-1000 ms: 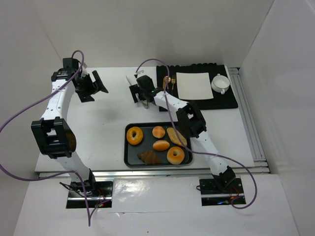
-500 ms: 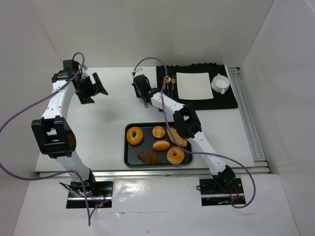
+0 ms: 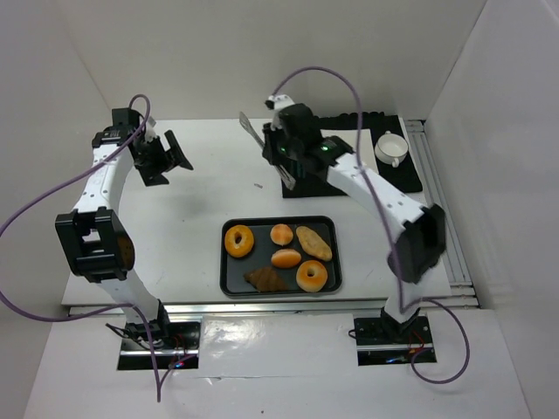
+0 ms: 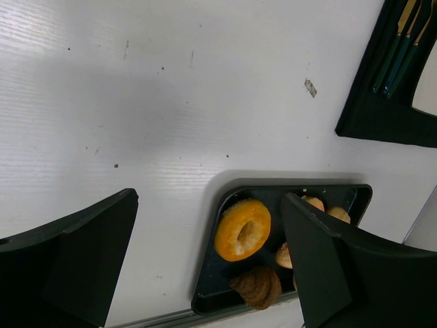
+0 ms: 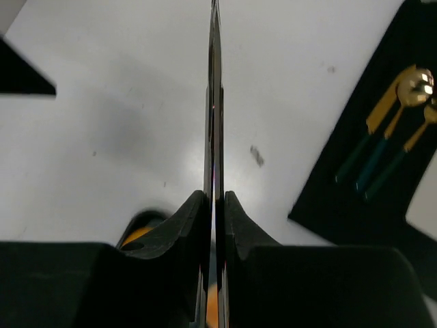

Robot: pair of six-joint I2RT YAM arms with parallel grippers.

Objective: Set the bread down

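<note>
Two glossy orange ring-shaped breads lie in the black tray: one bread at its left, the other bread at its front right. The left one also shows in the left wrist view as a bread in the tray's corner. My right gripper hangs above the table behind the tray, shut on thin metal tongs that point away to the left. Seen from the right wrist, the tongs are two blades pressed together between the fingers of the right gripper. My left gripper is open and empty at the far left.
The tray also holds two round buns, a long roll and a brown croissant. A black mat at the back right carries a white square plate, cutlery and a cup.
My right gripper has shut on the tongs that lay on the table and lifted them. The right arm has bent more, and its elbow has swung out to the right. The left arm is still.
</note>
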